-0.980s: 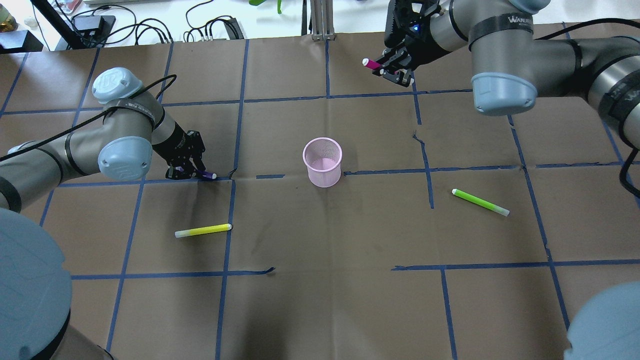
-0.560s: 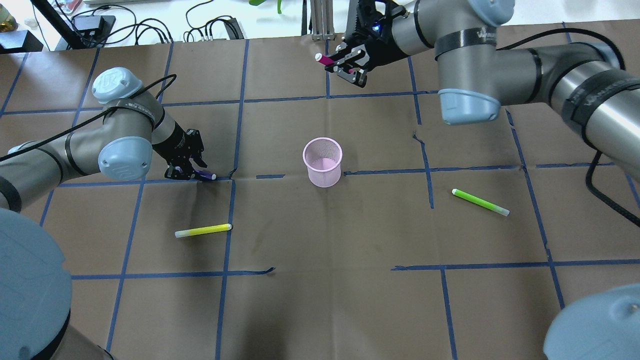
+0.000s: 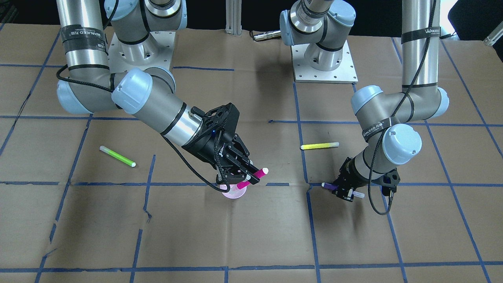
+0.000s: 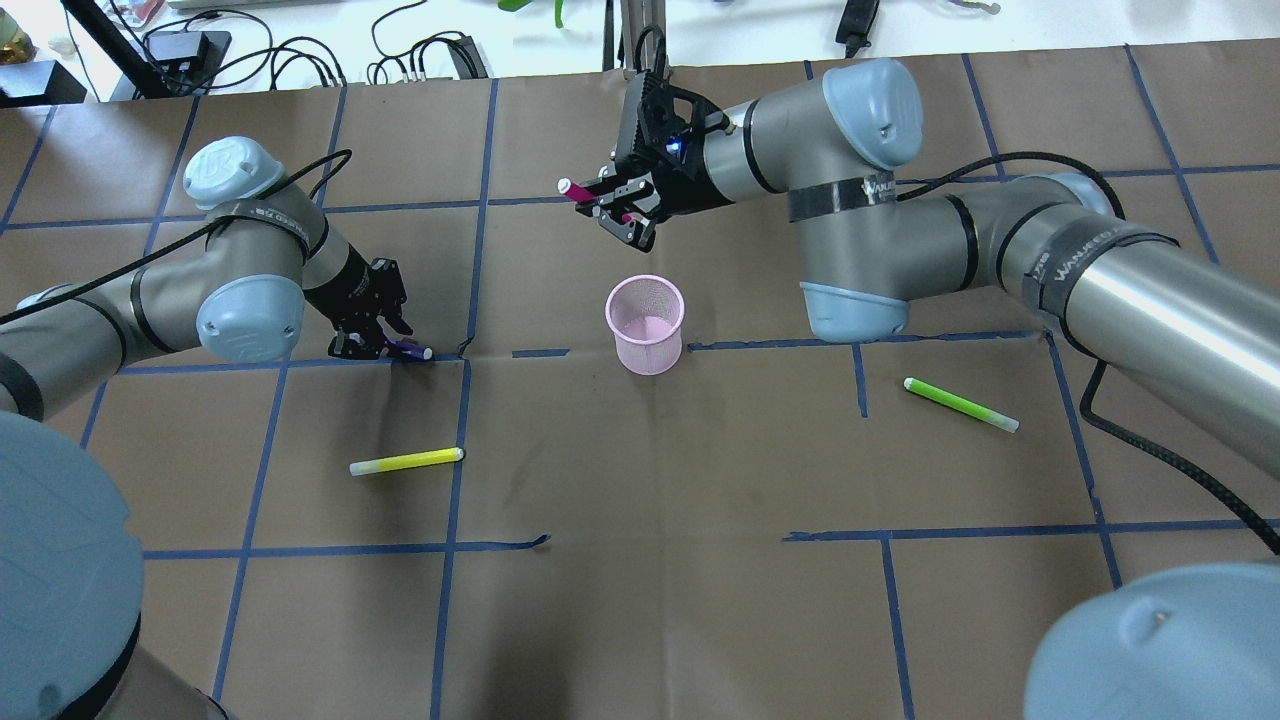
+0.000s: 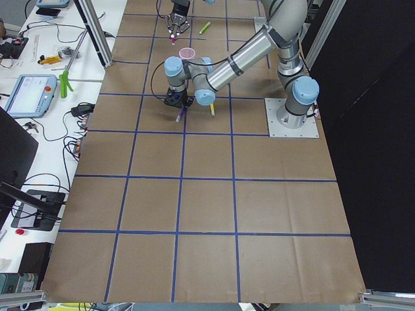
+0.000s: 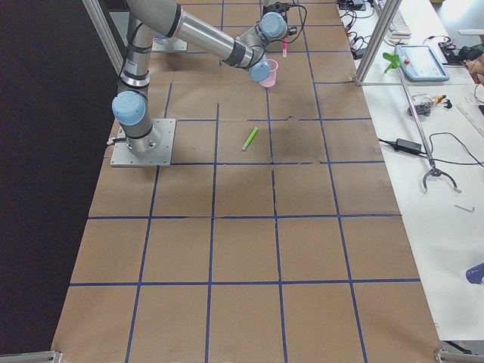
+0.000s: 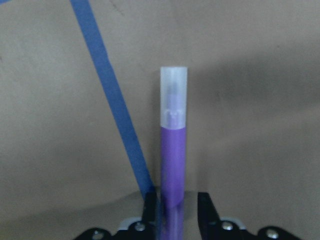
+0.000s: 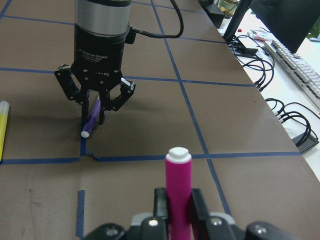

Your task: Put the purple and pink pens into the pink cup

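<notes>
The pink mesh cup (image 4: 645, 325) stands upright mid-table; in the front-facing view it (image 3: 234, 192) is mostly hidden behind my right gripper. My right gripper (image 4: 617, 207) is shut on the pink pen (image 4: 592, 194), held in the air just beyond the cup, white cap pointing left; the pen also shows in the right wrist view (image 8: 178, 190). My left gripper (image 4: 385, 345) is open around the purple pen (image 4: 412, 350) low at the table, left of the cup. The left wrist view shows the purple pen (image 7: 173, 165) between the jaws. Its cap end rests on the paper (image 8: 86, 133).
A yellow pen (image 4: 407, 461) lies in front of my left gripper. A green pen (image 4: 960, 404) lies right of the cup. Brown paper with blue tape lines (image 4: 655, 195) covers the table. Cables (image 4: 400, 55) lie beyond the far edge.
My right arm has swung left and nearer with the pink pen, from the far right to just beyond the cup. My left gripper has stayed in place around the purple pen.
</notes>
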You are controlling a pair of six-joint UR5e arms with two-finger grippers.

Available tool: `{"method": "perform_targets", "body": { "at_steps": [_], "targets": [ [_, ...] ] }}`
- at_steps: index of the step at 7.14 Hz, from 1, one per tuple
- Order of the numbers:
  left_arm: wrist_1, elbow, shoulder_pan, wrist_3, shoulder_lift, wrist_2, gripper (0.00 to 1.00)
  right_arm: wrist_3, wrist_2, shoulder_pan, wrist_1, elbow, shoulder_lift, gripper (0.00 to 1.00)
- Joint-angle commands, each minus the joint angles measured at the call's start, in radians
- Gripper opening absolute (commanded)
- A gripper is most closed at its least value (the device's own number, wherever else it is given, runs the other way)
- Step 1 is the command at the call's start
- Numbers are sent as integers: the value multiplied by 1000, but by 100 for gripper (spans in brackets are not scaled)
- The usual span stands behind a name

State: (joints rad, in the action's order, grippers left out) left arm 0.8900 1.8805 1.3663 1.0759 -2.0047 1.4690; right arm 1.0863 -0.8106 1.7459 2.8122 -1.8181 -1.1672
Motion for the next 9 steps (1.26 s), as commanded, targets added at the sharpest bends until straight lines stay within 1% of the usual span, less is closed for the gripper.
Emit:
{"method": "perform_targets", "body": {
  "at_steps": [1, 2, 4, 7, 9],
  "targets": [
    [0, 0, -3, -4, -5, 1, 31, -6, 1, 1, 70, -72, -5, 9],
    [0, -1, -4, -5, -11, 1, 23, -20, 1, 4, 84, -85, -3, 9],
    [0, -3, -7, -7, -11, -1, 2, -31, 2, 7, 99, -130, 0, 9],
    [12, -18, -7, -5, 29, 4, 0, -57, 1, 9, 98, -135, -3, 10],
    [61, -18, -9, -7, 122, 2, 0, -69, -1, 9, 98, -145, 3, 11]
  ]
}}
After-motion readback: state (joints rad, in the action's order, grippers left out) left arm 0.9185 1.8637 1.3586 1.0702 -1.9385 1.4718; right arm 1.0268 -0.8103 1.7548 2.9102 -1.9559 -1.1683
